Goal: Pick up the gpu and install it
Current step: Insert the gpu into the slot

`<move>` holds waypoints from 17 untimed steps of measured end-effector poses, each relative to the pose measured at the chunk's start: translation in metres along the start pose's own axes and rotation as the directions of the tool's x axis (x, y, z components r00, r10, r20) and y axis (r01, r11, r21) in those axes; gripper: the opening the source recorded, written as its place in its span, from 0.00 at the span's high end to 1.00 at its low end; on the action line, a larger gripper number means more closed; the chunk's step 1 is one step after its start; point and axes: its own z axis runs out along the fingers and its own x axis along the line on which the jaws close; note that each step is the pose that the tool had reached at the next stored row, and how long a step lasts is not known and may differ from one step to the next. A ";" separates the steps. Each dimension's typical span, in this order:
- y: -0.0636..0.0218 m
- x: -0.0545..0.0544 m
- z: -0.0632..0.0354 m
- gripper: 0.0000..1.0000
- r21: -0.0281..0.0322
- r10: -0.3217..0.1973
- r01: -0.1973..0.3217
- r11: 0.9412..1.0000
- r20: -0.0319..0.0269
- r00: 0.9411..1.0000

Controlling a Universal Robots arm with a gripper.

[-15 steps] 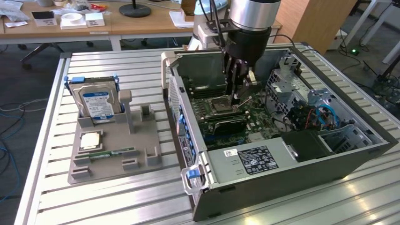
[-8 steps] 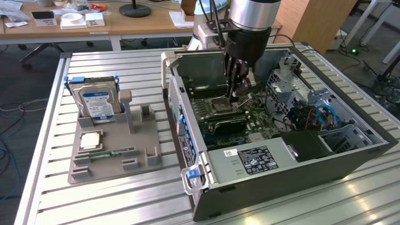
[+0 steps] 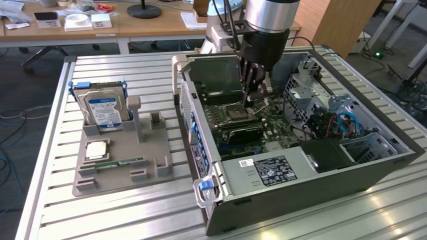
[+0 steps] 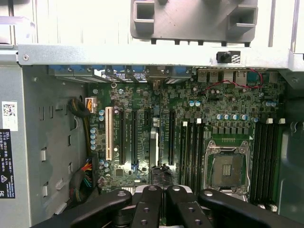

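Note:
Seen edge-on in the wrist view, the gpu (image 4: 153, 148) is a thin dark card with a pale strip, standing below my fingers. My gripper (image 4: 160, 189) is shut and empty. The card stands in the motherboard (image 4: 228, 107), between the long black expansion slots (image 4: 133, 137) and another black slot (image 4: 171, 137). In the exterior view my gripper (image 3: 256, 100) reaches straight down into the open computer case (image 3: 300, 175), just beside the CPU socket (image 3: 237, 112).
To the exterior view's left of the case, a grey parts holder (image 3: 157, 167) carries a blue-labelled hard drive (image 3: 103, 107), a CPU chip (image 3: 97, 150) and a narrow green RAM stick (image 3: 120, 162). Inside the case are a power supply (image 3: 270, 170), drive cages (image 3: 313, 90) and cable bundles (image 4: 83, 178).

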 end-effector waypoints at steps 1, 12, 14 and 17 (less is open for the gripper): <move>0.0000 0.000 0.0000 0.89 0.000 0.000 0.000 1.000 0.000 1.000; 0.0001 0.000 0.0020 0.89 0.000 0.001 -0.001 1.000 0.027 1.000; 0.0003 0.000 0.0045 0.89 0.000 0.001 -0.001 1.000 0.032 0.999; 0.0004 0.000 0.0093 0.89 0.000 0.001 -0.001 1.000 0.032 0.999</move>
